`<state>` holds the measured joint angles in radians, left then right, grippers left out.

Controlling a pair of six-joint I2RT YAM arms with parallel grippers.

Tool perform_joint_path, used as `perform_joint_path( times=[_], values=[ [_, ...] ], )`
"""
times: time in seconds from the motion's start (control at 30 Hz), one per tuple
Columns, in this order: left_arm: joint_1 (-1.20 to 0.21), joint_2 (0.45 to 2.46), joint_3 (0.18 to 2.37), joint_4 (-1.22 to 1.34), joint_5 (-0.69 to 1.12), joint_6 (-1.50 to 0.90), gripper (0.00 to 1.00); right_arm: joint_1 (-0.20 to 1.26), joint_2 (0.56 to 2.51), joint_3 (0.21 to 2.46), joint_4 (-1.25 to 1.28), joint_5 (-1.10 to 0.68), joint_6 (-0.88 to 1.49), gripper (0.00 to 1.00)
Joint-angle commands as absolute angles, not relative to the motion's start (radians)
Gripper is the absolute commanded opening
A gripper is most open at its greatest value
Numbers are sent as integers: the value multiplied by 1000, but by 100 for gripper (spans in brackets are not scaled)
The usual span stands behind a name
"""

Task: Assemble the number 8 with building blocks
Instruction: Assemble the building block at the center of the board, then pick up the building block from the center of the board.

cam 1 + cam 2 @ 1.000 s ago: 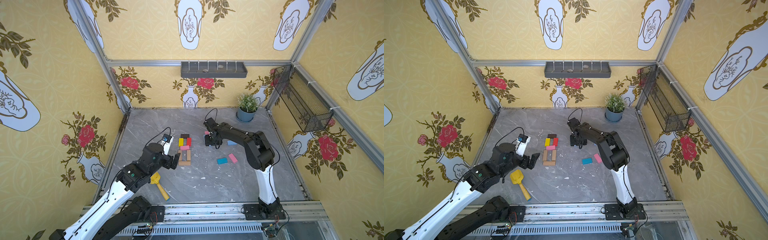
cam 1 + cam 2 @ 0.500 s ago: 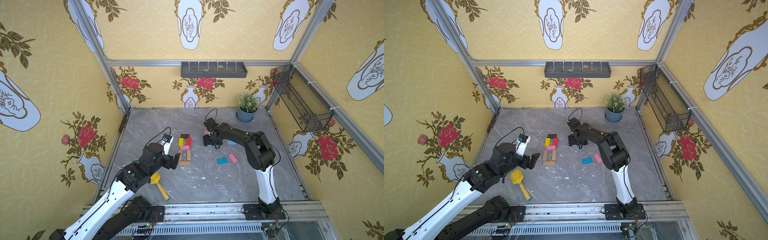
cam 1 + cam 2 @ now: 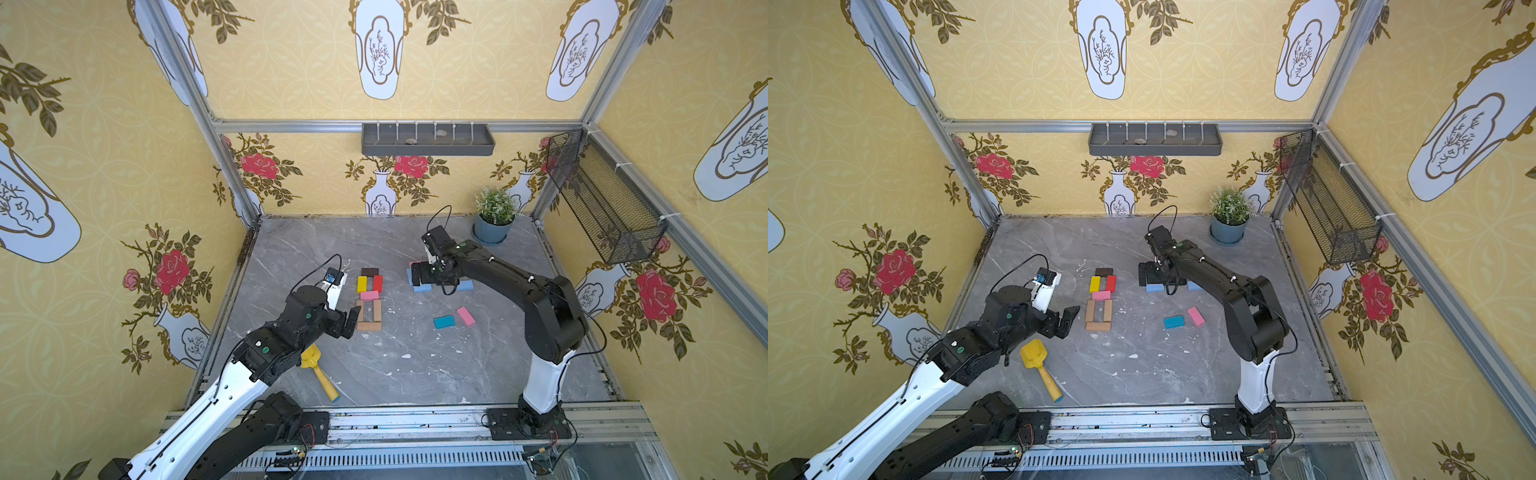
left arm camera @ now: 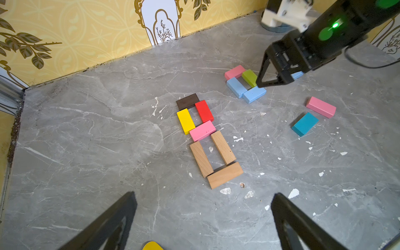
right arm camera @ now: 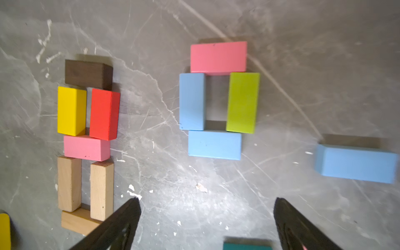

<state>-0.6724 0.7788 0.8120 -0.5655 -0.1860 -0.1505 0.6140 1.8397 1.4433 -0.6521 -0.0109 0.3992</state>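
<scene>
Floor (image 5: 151,108) lies bare between block eight (image 5: 86,148) and block square (image 5: 214,142).

— Where do the top views sit?
— High over the front rail (image 3: 415,419), looking down and toward the back wall (image 3: 324,183); both take in the whole table (image 3: 415,374).
— And the wrist cameras?
— Low and near. The left one looks slantwise across the table at the blocks (image 4: 202,130); the right one looks straight down on the same blocks, closer.

Two black-and-white arms
The left arm (image 3: 270,353) and right arm (image 3: 552,316) share white lower links, black joints, green dot markings, thin looping black cables, and black tapering fingers (image 4: 125,207).
</scene>
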Motion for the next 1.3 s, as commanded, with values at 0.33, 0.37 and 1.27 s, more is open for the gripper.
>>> perform_joint_path(
  times=[0.33,0.37,1.27],
  values=[
    [-672,779,810,-575,-183,-149,100,351,1761,1247,-607,-13,307,97],
    [-673,780,811,-575,-183,-149,100,344,1769,1246,-601,-17,302,97],
    [-672,778,812,-577,-182,-149,100,321,1984,1351,-566,5,184,92]
  ],
)
